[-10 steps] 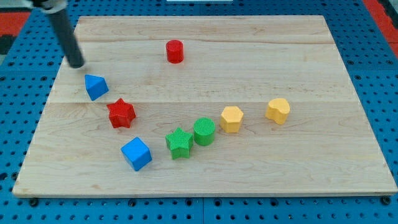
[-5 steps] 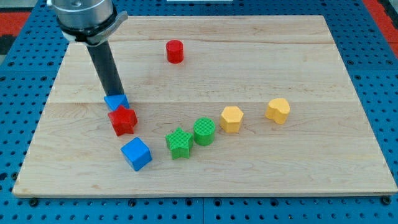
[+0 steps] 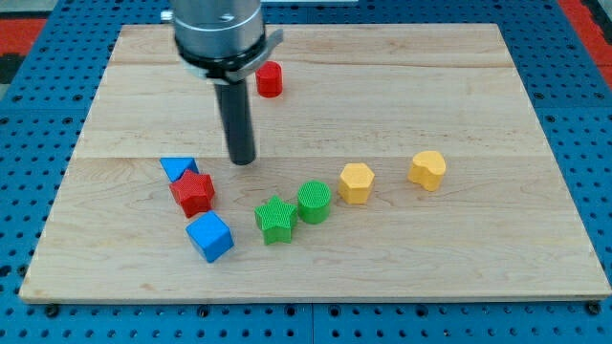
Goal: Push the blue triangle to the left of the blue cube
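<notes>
The blue triangle (image 3: 178, 169) lies at the view's left of the wooden board (image 3: 478, 115), touching the upper left of the red star (image 3: 193, 192). The blue cube (image 3: 209, 236) sits just below the red star, toward the view's bottom. My tip (image 3: 243, 160) rests on the board to the right of the blue triangle, apart from it, and above the red star's right side. It touches no block.
A red cylinder (image 3: 271, 78) stands near the view's top, beside the rod. A green star (image 3: 275, 219) and a green cylinder (image 3: 314, 201) sit right of the blue cube. Two yellow blocks (image 3: 356, 182) (image 3: 428, 169) lie further right.
My tip moved from the far left to the right, past the blue triangle. The triangle slid down and right against the red star, which shifted slightly down toward the blue cube.
</notes>
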You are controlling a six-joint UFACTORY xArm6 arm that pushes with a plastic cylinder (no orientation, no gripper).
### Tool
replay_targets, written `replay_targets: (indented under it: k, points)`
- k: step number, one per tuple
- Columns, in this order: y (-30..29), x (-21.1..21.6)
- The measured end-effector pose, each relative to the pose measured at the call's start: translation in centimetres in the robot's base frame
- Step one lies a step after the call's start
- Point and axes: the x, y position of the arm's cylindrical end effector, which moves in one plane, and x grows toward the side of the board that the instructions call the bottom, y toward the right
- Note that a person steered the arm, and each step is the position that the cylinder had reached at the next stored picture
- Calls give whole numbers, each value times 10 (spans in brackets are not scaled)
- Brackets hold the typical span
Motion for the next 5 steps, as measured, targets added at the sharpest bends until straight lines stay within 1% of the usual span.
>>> replay_targets:
  k: [1,2,3,5]
  points:
    - [-24,-23]
    - [-86,19]
    - [-74,72]
    - [-88,65]
